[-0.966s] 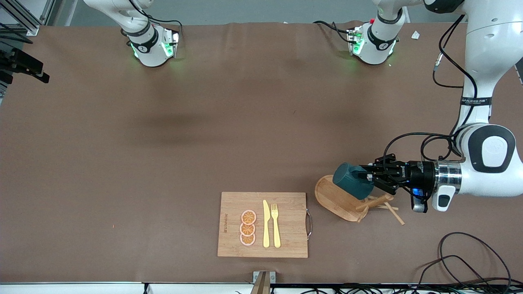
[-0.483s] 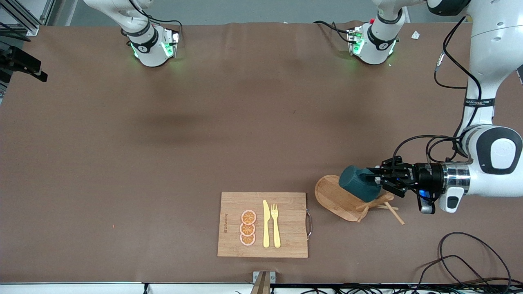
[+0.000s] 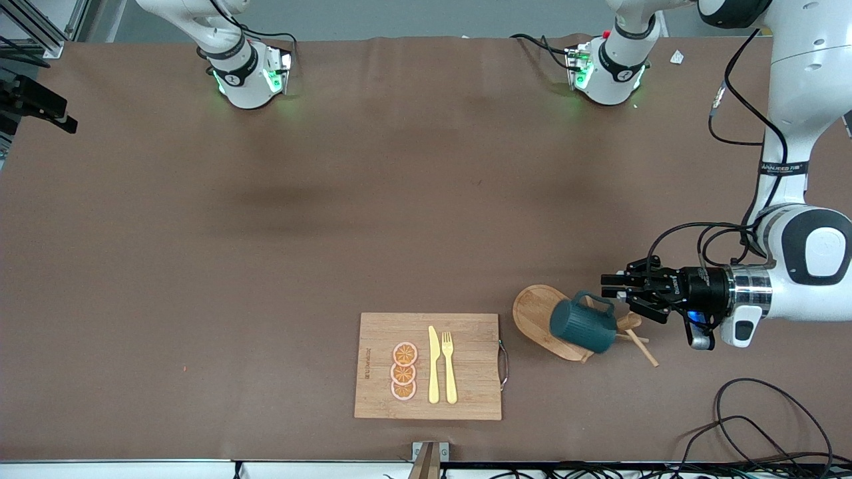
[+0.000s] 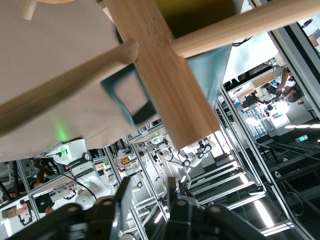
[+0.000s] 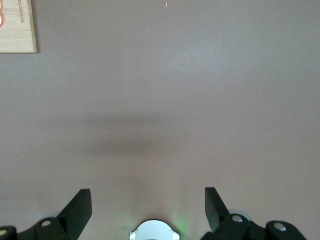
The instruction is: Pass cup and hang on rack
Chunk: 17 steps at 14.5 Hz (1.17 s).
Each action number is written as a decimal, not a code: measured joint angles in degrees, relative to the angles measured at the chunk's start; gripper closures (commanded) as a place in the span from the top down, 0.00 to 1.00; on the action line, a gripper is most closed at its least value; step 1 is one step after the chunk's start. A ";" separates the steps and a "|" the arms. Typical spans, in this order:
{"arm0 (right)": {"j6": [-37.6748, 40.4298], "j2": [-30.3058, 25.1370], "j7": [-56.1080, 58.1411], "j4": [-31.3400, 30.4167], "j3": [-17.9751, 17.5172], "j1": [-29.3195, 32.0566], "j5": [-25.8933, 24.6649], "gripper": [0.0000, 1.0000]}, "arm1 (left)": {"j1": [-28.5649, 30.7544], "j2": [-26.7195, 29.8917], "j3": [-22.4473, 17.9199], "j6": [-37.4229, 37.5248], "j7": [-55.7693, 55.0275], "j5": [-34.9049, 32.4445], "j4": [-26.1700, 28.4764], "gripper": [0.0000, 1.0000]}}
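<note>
The cup (image 3: 584,326) hung on a peg of the rack (image 3: 540,318), its handle (image 3: 594,302) looped over the peg and its body tilted above the rack's oval base, on the left arm's side of the counter (image 3: 266,233). The left hand (image 3: 609,286) was released, fingers spread, just beside the cup's handle and not touching it. In the left wrist view the rack's post (image 4: 160,70) and pegs crossed the upper part of the frame. The right hand (image 5: 148,205) waited, open over bare counter. A cutting board (image 3: 429,366) carrying a knife, a fork and orange slices lay near the rack.
</note>
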State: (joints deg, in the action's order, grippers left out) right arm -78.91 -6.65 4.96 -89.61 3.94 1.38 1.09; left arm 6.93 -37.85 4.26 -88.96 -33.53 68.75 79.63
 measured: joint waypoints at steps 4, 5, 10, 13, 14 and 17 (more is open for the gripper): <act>0.11 0.00 0.00 0.01 0.00 0.00 0.00 1.00 | 0.01 0.42 0.02 0.13 -0.61 -0.08 -1.69 0.76; 0.13 0.00 0.00 0.02 0.00 0.00 0.00 1.00 | 0.00 1.03 0.02 0.27 -1.65 -0.68 -2.29 0.85; 0.18 0.00 0.00 0.03 0.00 0.00 0.00 1.00 | -0.05 7.87 0.18 0.58 -4.59 -12.32 -3.15 1.00; 0.19 0.00 0.00 0.03 0.00 0.00 0.00 1.00 | -0.19 12.30 2.01 0.70 -4.15 -24.69 -3.26 1.00; 0.19 0.00 0.00 0.04 0.00 0.00 0.00 1.00 | -0.23 13.71 3.18 0.70 -3.04 -30.07 -3.35 1.00; 0.21 0.00 0.02 0.04 -0.02 0.00 -0.01 1.00 | -0.29 17.87 8.36 0.71 1.24 -46.88 -3.47 1.00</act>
State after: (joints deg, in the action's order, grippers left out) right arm -78.69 -6.66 4.98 -89.57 3.92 1.38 1.08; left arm 6.64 -19.98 12.62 -88.24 -32.29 21.87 76.15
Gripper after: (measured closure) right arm 0.000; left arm 0.000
